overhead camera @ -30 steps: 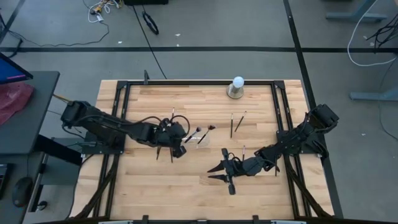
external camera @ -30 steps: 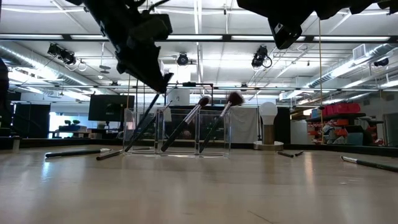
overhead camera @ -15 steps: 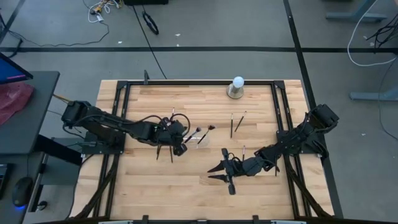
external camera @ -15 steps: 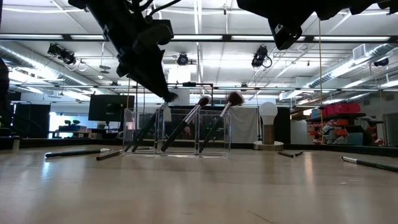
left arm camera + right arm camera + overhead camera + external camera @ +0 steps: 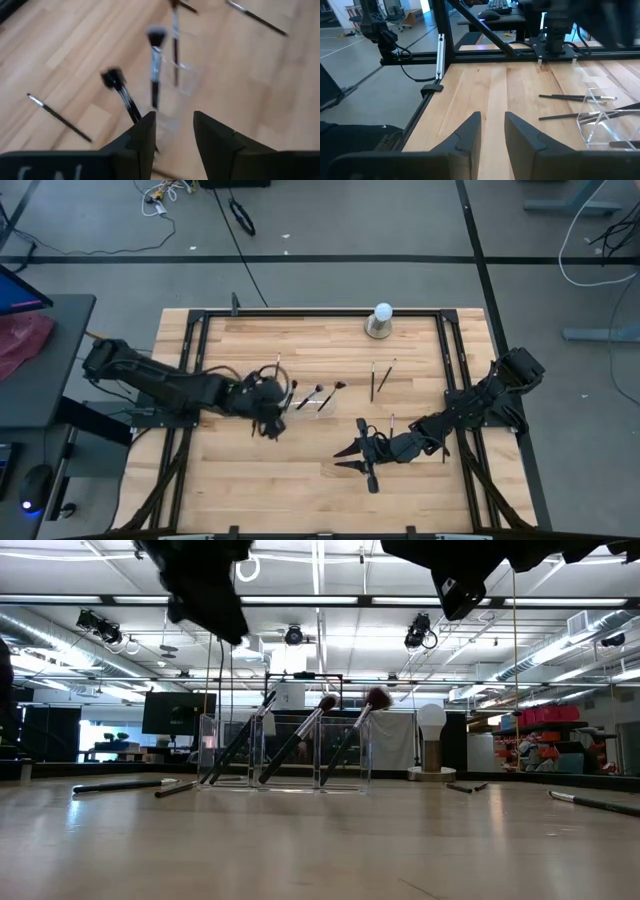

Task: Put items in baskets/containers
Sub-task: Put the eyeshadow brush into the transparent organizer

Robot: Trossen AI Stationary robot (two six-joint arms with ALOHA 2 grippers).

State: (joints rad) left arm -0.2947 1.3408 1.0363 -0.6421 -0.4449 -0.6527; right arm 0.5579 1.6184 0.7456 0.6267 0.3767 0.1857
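Makeup brushes are sorted at a two-arm robot station. The left gripper [image 5: 274, 412] hangs above the wooden table [image 5: 230, 490] just beside the clear holder [image 5: 318, 404], on the side toward the table's left edge. Its fingers [image 5: 145, 131] stand apart with nothing between them.

The holder stands near the middle of the table, and three brushes lean in it. The low view shows one in each of three compartments, all tilted the same way. The first brush [image 5: 240, 738] has a dark head, the second brush [image 5: 300, 736] has a small dark head, and the third brush [image 5: 358, 722] has a fuller reddish-brown head.

The other brushes lie loose on the wood:
- A pair of thin brushes [image 5: 378, 378] rests between the holder and the white ball [image 5: 382, 312], which stands on its grey base at the middle of the table's far edge.
- A single brush [image 5: 392, 423] lies near the right arm.
- Three more brushes [image 5: 118, 784] lie flat on the left gripper's side of the holder.

The right gripper [image 5: 343, 460] waits low over the table toward the near edge, well apart from the holder. Its fingers [image 5: 465, 134] are slightly parted and empty.

Pale lettering [image 5: 45, 175] runs along the left gripper's body in its wrist view, but it is cut off and cannot be read. No brand or label can be made out on the brushes or the holder.
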